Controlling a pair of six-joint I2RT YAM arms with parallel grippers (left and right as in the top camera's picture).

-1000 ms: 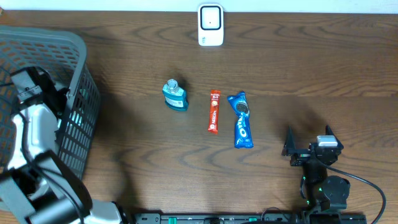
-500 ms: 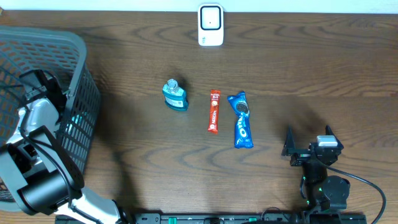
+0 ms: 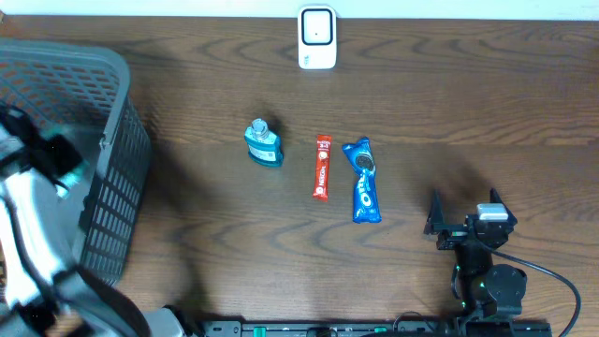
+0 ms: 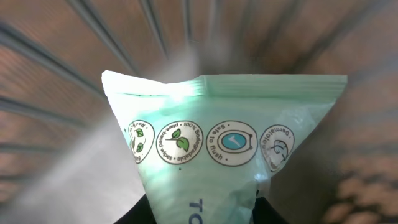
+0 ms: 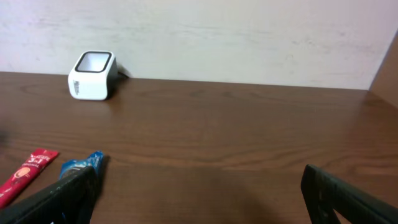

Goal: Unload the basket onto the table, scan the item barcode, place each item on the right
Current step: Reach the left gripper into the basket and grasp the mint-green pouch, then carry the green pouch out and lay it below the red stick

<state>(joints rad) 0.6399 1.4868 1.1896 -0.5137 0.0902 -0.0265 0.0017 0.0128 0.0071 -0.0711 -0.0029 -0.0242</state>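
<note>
My L arm [image 3: 28, 215] sits at the far L edge, white links blurred in overhead view. L gripper [image 4: 199, 214] is clamped on a pouch [image 4: 211, 124]. Dark fingers [image 4: 142, 214] show on either side of it at the bottom of the wrist view. My R arm [image 3: 491, 281] is folded low at the near R edge. R gripper [image 3: 464, 201] points toward the far edge, approx. level w/ the table, jaws spread wide, holding nothing.
</note>
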